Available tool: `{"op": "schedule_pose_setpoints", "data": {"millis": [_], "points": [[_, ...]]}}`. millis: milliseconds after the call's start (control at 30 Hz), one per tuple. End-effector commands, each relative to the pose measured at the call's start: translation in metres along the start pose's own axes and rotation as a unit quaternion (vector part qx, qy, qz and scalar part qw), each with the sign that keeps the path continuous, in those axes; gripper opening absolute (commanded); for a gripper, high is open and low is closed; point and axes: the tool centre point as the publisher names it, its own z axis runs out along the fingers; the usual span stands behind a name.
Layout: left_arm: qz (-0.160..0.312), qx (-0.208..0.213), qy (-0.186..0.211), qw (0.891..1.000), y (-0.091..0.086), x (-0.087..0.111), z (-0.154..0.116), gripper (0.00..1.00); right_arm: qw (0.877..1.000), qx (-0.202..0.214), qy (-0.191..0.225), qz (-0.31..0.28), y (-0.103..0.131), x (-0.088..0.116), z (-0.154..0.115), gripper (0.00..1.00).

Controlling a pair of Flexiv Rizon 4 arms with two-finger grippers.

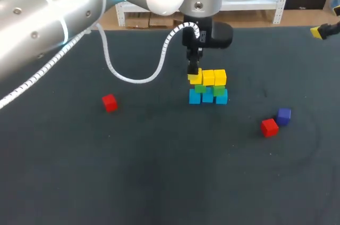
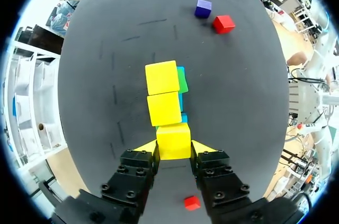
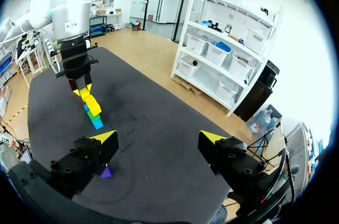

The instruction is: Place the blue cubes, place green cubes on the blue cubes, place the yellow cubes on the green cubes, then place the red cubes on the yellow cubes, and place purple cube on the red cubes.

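Note:
A wall of cubes stands mid-table: a row of blue cubes [image 1: 207,97], green cubes [image 1: 207,89] on them, and yellow cubes [image 1: 214,77] on top. My left gripper [image 1: 194,76] is shut on the yellow cube [image 2: 173,140] at the row's left end, over a green cube; two other yellow cubes [image 2: 162,77] lie ahead of it. One red cube [image 1: 109,102] lies to the left, another red cube [image 1: 269,127] beside the purple cube [image 1: 283,116] to the right. My right gripper [image 3: 158,138] hangs open and empty at the table's far right, high above the purple cube [image 3: 106,172].
The left arm [image 1: 64,7] and its white coiled cable [image 1: 133,76] cross the table's back left. In the right wrist view the stack [image 3: 93,109] stands well ahead, under the left gripper [image 3: 80,82].

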Motion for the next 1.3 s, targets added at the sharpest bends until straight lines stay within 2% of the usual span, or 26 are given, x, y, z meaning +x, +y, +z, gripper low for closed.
{"op": "schedule_pose_setpoints", "data": {"millis": [33, 467, 1300], "points": [[0.002, 0.008, 0.002, 1.000, 0.0044, -0.0020, -0.0011, 0.00, 1.000, 0.020, 0.000, 0.001, 0.0038, 0.0010, -0.0017, 1.00], [0.009, 0.008, 0.000, 1.000, 0.0014, -0.0052, -0.0002, 0.00, 1.000, 0.020, 0.000, 0.001, 0.0038, 0.0010, -0.0017, 1.00], [0.008, -0.002, 0.007, 1.000, 0.0065, -0.0064, 0.0062, 0.00, 1.000, 0.020, 0.000, 0.001, 0.0038, 0.0010, -0.0017, 1.00]]}}
